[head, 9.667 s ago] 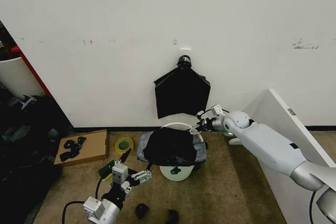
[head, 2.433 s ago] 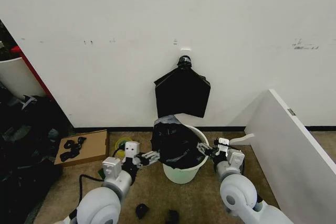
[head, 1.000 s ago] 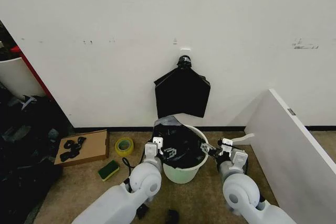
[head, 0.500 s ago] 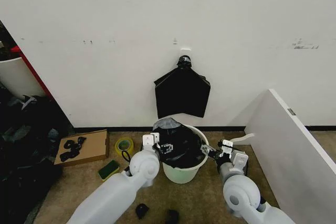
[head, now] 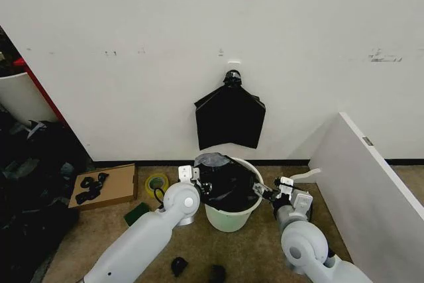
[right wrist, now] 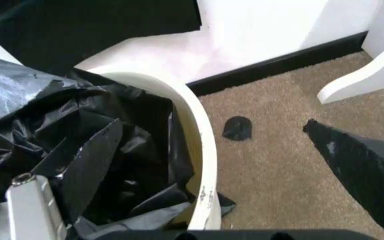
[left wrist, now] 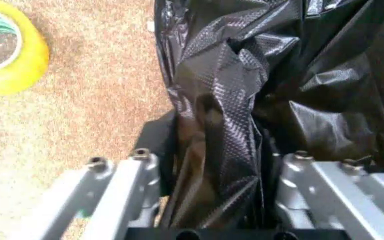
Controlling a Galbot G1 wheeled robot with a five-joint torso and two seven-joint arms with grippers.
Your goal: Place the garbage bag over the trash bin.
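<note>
Bag (head: 225, 183) sits bunched in the bin (head: 231, 217), down on the floor by the wall. From the head view you have your left hand (head: 203, 180) at the bin's left rim and your right hand (head: 266, 193) at its right rim. A yellow tape roll (head: 156, 183) lies just beside the bin.

In the left wrist view your left hand (left wrist: 212, 165) is still closing on a fold of the bag (left wrist: 245, 85), with the fingers (left wrist: 122, 187) on both sides of the black plastic.

In the right wrist view the bag (right wrist: 78, 145) is inside the bin (right wrist: 202, 165), and its edge is not over that rim yet. Your right hand is wide open.

The bag is thin and slippery. If you pull too hard it may tear or slip out. The bin is light, so a sideways tug may tip it.
</note>
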